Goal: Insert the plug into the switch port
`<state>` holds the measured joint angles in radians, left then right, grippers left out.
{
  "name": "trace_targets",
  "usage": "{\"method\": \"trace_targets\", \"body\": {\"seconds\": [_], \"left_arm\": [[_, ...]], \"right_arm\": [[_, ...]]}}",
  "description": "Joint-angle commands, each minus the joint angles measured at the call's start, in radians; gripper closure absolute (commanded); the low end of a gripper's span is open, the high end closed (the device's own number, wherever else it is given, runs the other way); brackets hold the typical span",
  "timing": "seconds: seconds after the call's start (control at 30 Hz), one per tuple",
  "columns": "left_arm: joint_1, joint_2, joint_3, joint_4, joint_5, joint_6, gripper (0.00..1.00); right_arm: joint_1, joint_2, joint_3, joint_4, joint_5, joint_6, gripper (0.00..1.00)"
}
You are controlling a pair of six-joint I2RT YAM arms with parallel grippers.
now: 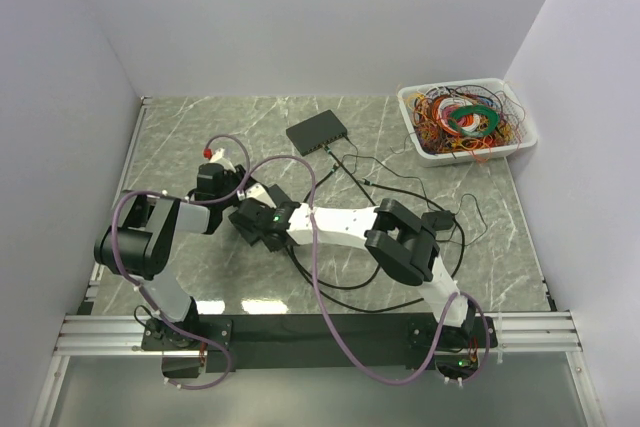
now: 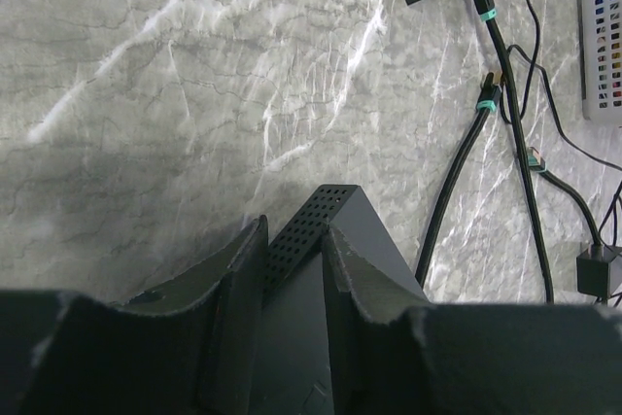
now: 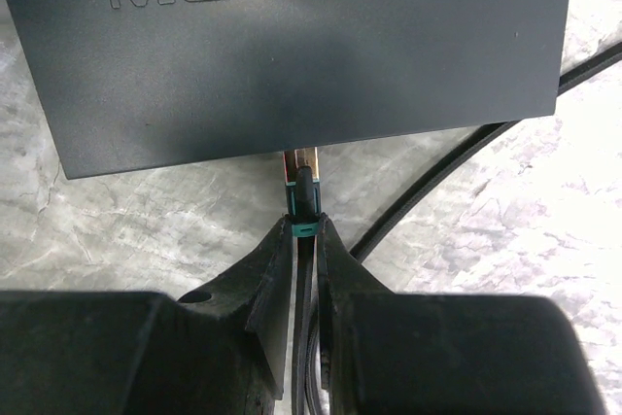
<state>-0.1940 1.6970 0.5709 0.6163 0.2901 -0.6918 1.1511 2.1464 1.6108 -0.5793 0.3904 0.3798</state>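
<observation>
A grey marble table (image 1: 200, 137) sits inside 3 plain white walls (image 1: 300, 17). At the far right corner is a white plastic basket (image 1: 411, 119) full of tangled wires in many colours (image 1: 462, 119). Near the far middle of the table lies a flat black switch box (image 1: 317, 132) with thin black cables (image 1: 400, 182) running from it toward the right arm. Both arms reach in and meet at the left middle of the table. The left gripper (image 2: 292, 230) has its 2 fingers squeezed on the end of another flat black switch box with rows of tiny holes in its side (image 2: 311, 225), and the box rests low on the table. In the right wrist view this box fills the top, and the word MERCURY is pressed into its lid (image 3: 292, 55). The right gripper (image 3: 303, 232) is pinched tight on the small black plug with a green band and a gold tip (image 3: 303, 196). It holds the plug just behind the band, and the plug's cable runs back between the fingers. The plug points straight at the near edge of the box, and its gold tip touches that edge. I cannot tell how far it has gone into the port. In the left wrist view, 2 more plugs with green bands (image 2: 489, 94) lie on the marble close to the far switch box.
</observation>
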Motion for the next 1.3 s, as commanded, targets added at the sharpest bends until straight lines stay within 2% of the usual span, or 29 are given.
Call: {"method": "trace_targets", "body": {"seconds": [0.0,0.33,0.9,1.0,1.17,1.27], "left_arm": [[-0.051,0.026,-0.014,-0.089,0.1,0.006,0.66],[-0.061,0.046,-0.009,-0.087,0.115,0.003,0.68],[-0.059,0.026,0.021,-0.147,0.074,-0.008,0.66],[-0.058,-0.019,0.055,-0.235,0.023,-0.002,0.65],[-0.048,-0.167,0.116,-0.432,-0.217,-0.021,0.61],[-0.045,-0.25,0.178,-0.553,-0.32,-0.018,0.54]], "right_arm": [[-0.045,-0.042,0.115,0.174,0.085,-0.016,1.0],[-0.093,0.038,0.214,0.213,0.021,-0.005,1.0],[-0.159,0.104,0.21,0.3,-0.068,-0.031,1.0],[-0.166,0.095,0.172,0.338,-0.067,-0.033,1.0],[-0.205,0.107,0.176,0.354,-0.087,0.005,1.0],[-0.234,0.124,0.207,0.355,-0.12,0.011,1.0]]}}
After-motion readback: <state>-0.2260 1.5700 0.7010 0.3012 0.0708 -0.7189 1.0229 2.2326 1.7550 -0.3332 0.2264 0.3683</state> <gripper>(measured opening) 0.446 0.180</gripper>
